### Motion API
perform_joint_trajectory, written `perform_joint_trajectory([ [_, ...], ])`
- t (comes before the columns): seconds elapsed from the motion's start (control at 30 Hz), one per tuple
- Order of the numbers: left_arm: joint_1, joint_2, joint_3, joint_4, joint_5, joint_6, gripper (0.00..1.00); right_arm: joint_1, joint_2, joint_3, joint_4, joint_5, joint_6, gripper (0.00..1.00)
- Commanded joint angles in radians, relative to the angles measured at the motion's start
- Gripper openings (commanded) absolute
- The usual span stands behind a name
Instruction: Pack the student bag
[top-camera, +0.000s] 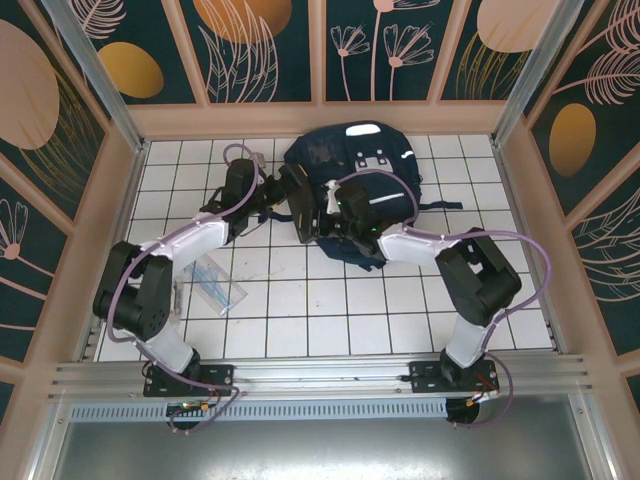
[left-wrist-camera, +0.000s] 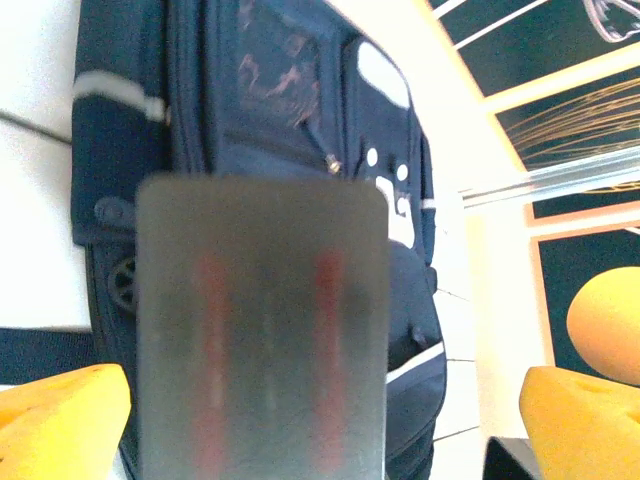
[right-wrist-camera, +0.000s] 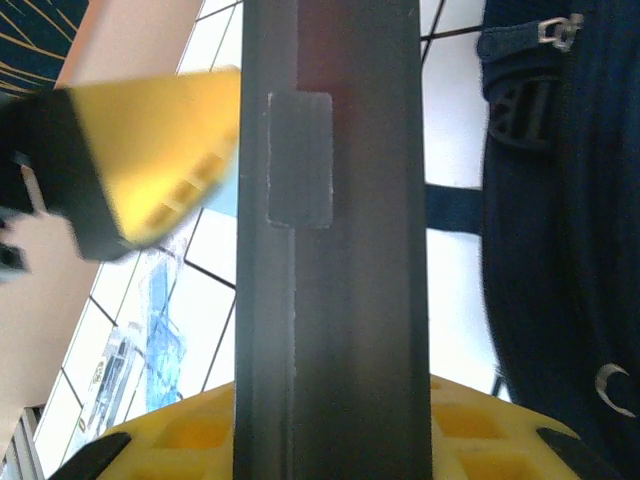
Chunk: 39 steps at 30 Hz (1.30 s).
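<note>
Here, the student bag (top-camera: 385, 165) lies at the far middle of the white tiled tabletop (top-camera: 300, 320). My right gripper (top-camera: 338, 206) clamps a dark flat slab (top-camera: 300, 205) beside it; my left gripper (left-wrist-camera: 320, 415) stands released around that slab.

Bright, even light; wrist foregrounds blur while the student bag (left-wrist-camera: 250, 120) looks sharper.

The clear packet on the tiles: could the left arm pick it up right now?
Probably yes. The clear packet lies uncovered on the tiles beside the left arm, and the left gripper stands open. It would have to back away from the dark flat slab between its fingers.
</note>
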Motion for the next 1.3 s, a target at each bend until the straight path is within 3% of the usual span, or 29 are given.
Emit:
perform_joint_trajectory([
  [0.0,-0.006,-0.034,0.065,-0.054,-0.055,0.164,0.99,-0.066,-0.125,-0.049,0.023,-0.025,-0.007,0.14],
  [0.13,-0.041,0.011,0.140,-0.151,-0.080,0.341,0.97,-0.175,-0.248,-0.106,-0.055,-0.011,-0.018,0.14],
  [0.33,-0.185,0.129,0.270,-0.288,-0.190,0.601,0.92,-0.357,-0.410,-0.113,-0.281,0.085,-0.054,0.15],
  [0.6,-0.333,0.329,0.468,-0.402,-0.262,0.893,0.92,-0.627,-0.587,-0.179,-0.393,0.054,-0.072,0.15],
  [0.8,-0.382,0.461,0.580,-0.485,-0.254,1.002,0.91,-0.736,-0.666,-0.245,-0.397,-0.006,-0.067,0.15],
  [0.9,-0.386,0.500,0.588,-0.482,-0.250,1.024,0.90,-0.753,-0.678,-0.263,-0.396,-0.024,-0.064,0.15],
  [1.03,-0.386,0.566,0.620,-0.497,-0.322,1.050,0.90,-0.757,-0.681,-0.276,-0.385,-0.047,-0.055,0.15],
  [1.2,-0.386,0.646,0.640,-0.496,-0.334,1.072,0.79,-0.757,-0.679,-0.283,-0.374,-0.055,-0.052,0.15],
  [1.23,-0.385,0.663,0.645,-0.500,-0.337,1.074,0.70,-0.757,-0.680,-0.280,-0.374,-0.057,-0.052,0.15],
  [1.27,-0.384,0.674,0.649,-0.501,-0.338,1.075,0.49,-0.757,-0.681,-0.282,-0.374,-0.061,-0.054,0.14],
])
